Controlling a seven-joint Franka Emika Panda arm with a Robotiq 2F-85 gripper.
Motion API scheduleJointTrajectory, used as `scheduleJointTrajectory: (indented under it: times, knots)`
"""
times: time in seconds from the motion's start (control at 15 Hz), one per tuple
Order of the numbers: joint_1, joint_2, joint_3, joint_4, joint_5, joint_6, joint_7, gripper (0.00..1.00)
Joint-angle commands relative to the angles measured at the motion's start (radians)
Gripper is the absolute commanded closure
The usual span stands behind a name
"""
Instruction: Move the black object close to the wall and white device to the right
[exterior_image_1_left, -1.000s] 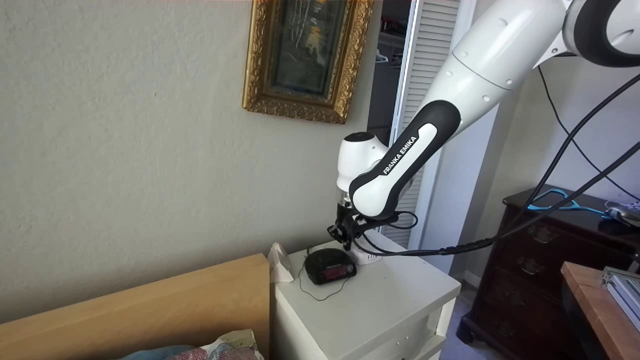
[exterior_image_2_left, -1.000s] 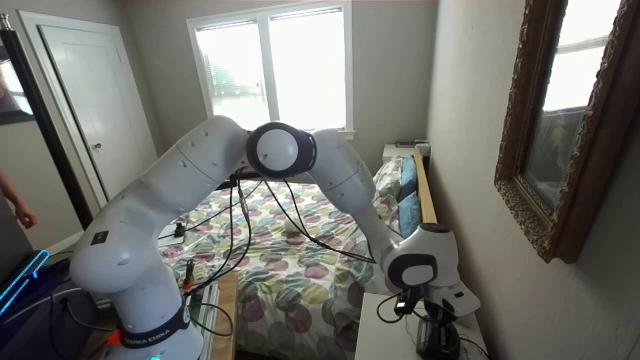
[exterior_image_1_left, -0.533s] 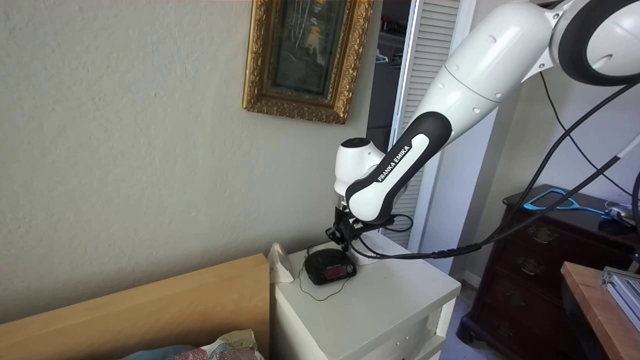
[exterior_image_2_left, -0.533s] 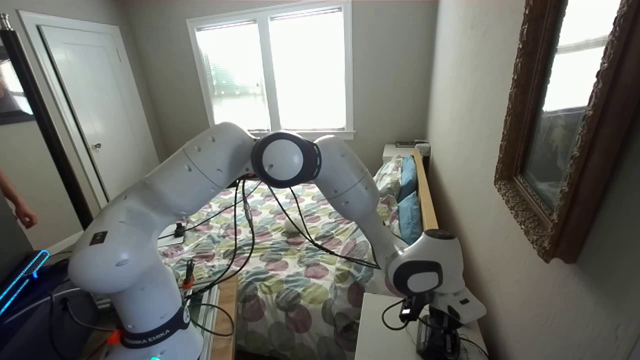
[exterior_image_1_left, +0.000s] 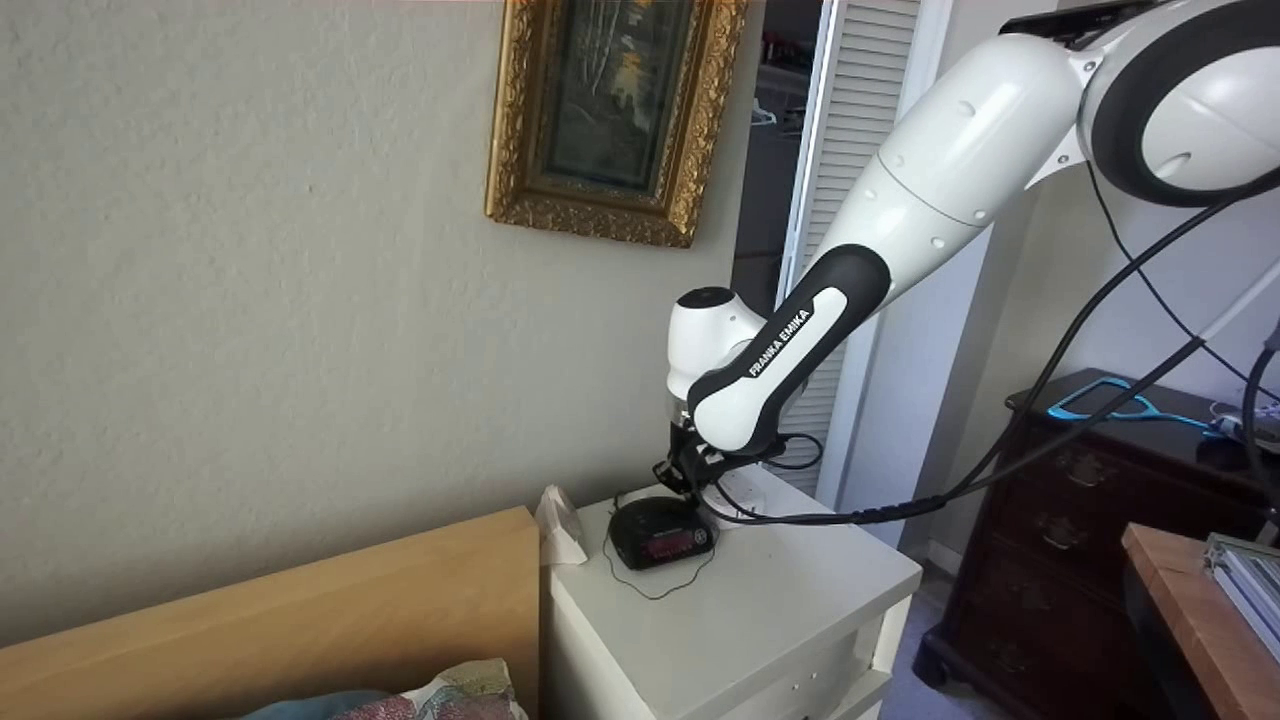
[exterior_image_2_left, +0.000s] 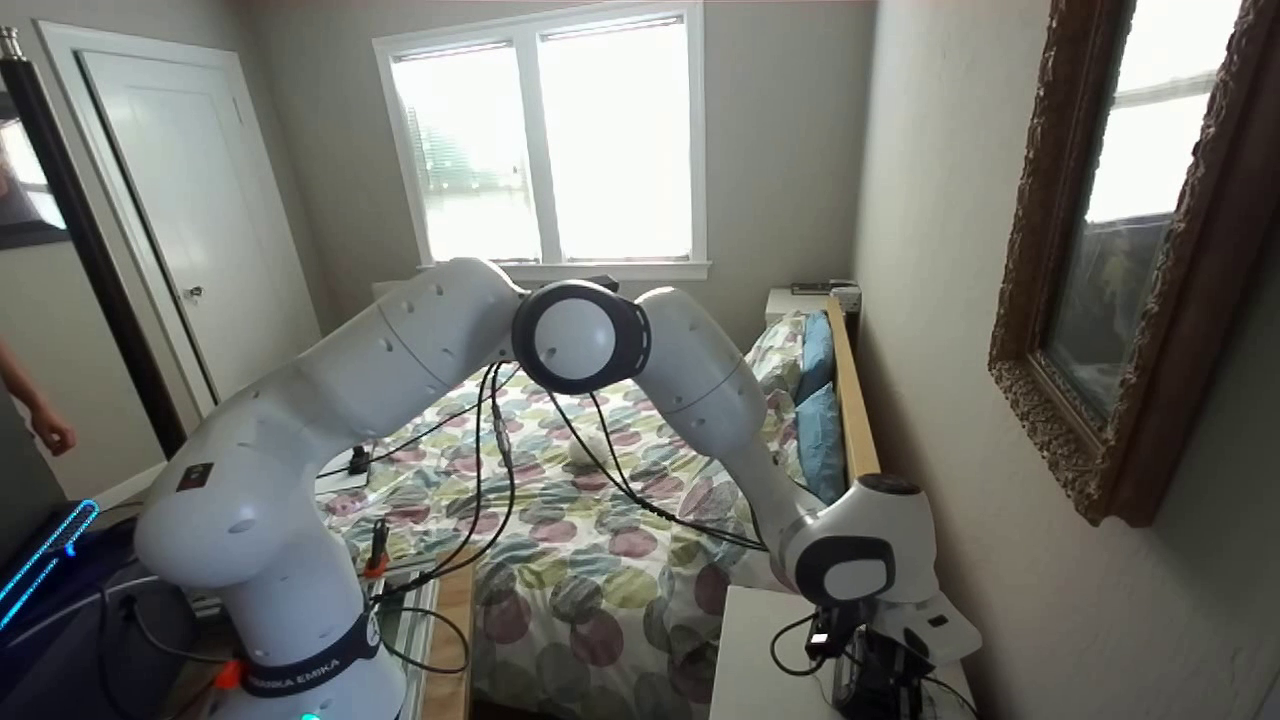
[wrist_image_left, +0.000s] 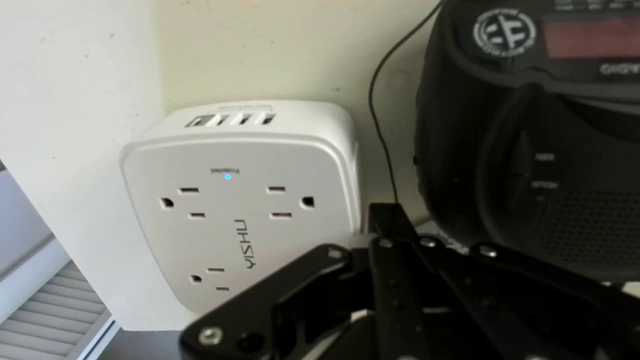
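The black metal gripper (wrist_image_left: 392, 220) stands fully closed, empty. Just beside it sits the rounded black plastic clock radio (wrist_image_left: 545, 145).

Arm (exterior_image_2_left: 400, 350) in a tall arch, elbow (exterior_image_2_left: 577, 337) high, forearm (exterior_image_1_left: 915, 200) aslant, tool (wrist_image_left: 392, 220) below the wrist (exterior_image_1_left: 700, 340), fingertips (wrist_image_left: 386, 218) together.

One black clock radio (wrist_image_left: 530, 145), one white outlet block (wrist_image_left: 245, 200), three visible sockets (wrist_image_left: 290, 201); one pincer (wrist_image_left: 392, 221), two window panes (exterior_image_2_left: 615, 150)

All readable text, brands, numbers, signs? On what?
"FRANKA EMIKA": forearm.
"ANKA EMIKA": base band, first letters unclear.
"YISHU", sideways: white device.
"Protected", small: white device, by the blue light.
Black clock radio: round emblem's lettering, other labels too small or blurred.
No readable numbers.
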Motion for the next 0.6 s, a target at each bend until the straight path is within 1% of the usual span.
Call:
scheduleJointTrajectory:
  times: [0.0, 0.53]
  knots:
    - [-0.008, 0.029, -0.012, 0.044, -0.014, -0.032, 0.032, 1.0]
    - [-0.01, 0.033, -0.044, 0.037, -0.023, -0.054, 0.047, 1.0]
